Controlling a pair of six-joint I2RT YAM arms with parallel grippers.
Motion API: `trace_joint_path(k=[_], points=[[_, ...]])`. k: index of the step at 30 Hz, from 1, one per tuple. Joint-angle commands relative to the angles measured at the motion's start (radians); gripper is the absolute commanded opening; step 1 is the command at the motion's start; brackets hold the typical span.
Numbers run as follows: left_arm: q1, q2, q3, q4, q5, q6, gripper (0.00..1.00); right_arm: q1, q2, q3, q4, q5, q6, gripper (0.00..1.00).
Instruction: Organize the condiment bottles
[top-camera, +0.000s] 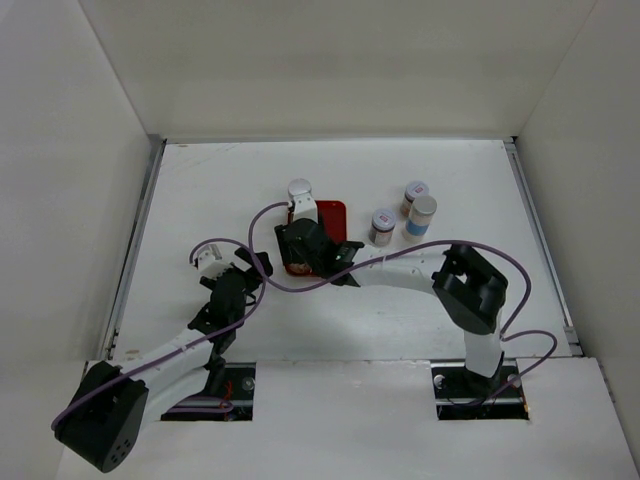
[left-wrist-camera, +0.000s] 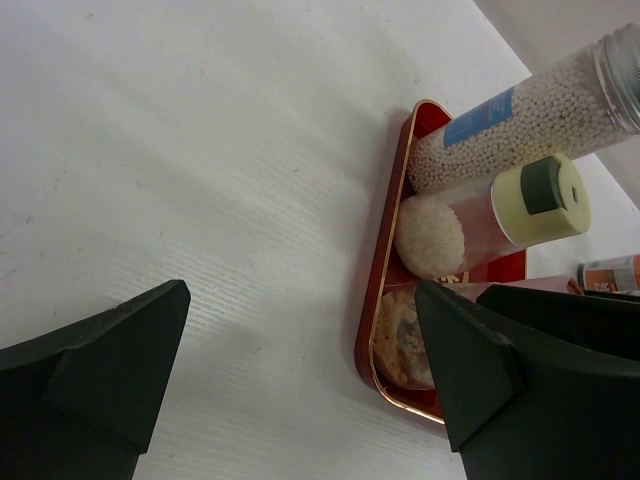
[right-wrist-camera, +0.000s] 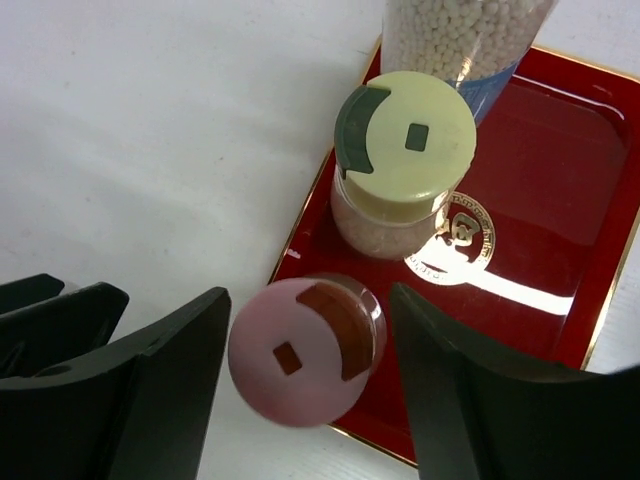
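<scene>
Three condiment bottles stand along one side of the red tray (right-wrist-camera: 560, 150). In the right wrist view I see a pink-capped bottle (right-wrist-camera: 305, 350) at the tray's near corner. A yellow-green-capped bottle (right-wrist-camera: 405, 140) stands behind it, then a bottle of white beads (right-wrist-camera: 460, 35). My right gripper (right-wrist-camera: 310, 300) is open, one finger on each side of the pink cap with a narrow gap on both sides. My left gripper (left-wrist-camera: 300, 300) is open over bare table, left of the tray (left-wrist-camera: 365, 330). In the top view the right gripper (top-camera: 305, 250) hides the pink-capped bottle.
Three more bottles (top-camera: 415, 192) (top-camera: 422, 212) (top-camera: 382, 225) stand on the table right of the tray (top-camera: 333, 215). The white-capped bead bottle (top-camera: 300, 190) is at the tray's far left corner. White walls enclose the table on three sides.
</scene>
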Motion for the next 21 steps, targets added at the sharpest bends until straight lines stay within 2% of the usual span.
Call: trace_joint_path(k=[1, 3, 8, 13, 16, 21], points=[[0.003, -0.004, -0.008, 0.048, 0.0, -0.007, 1.0, 0.0, -0.048, 0.013, 0.056, 0.011, 0.0, 0.77], [0.006, 0.008, -0.006, 0.048, -0.001, -0.007, 1.0, 0.0, -0.094, -0.007, 0.05, 0.012, -0.003, 0.82], [0.006, 0.0, -0.004, 0.048, 0.0, -0.009, 1.0, -0.016, -0.27, -0.132, 0.053, 0.031, 0.002, 0.87], [0.008, 0.009, -0.001, 0.048, 0.002, -0.009, 1.0, -0.129, -0.428, -0.298, 0.049, 0.084, 0.026, 0.89], [0.009, 0.016, 0.0, 0.048, 0.003, -0.009, 1.0, -0.21, -0.467, -0.367, 0.03, 0.126, 0.051, 0.92], [0.016, 0.02, 0.002, 0.048, 0.003, -0.009, 1.0, -0.324, -0.447, -0.392, 0.012, 0.124, 0.048, 0.96]])
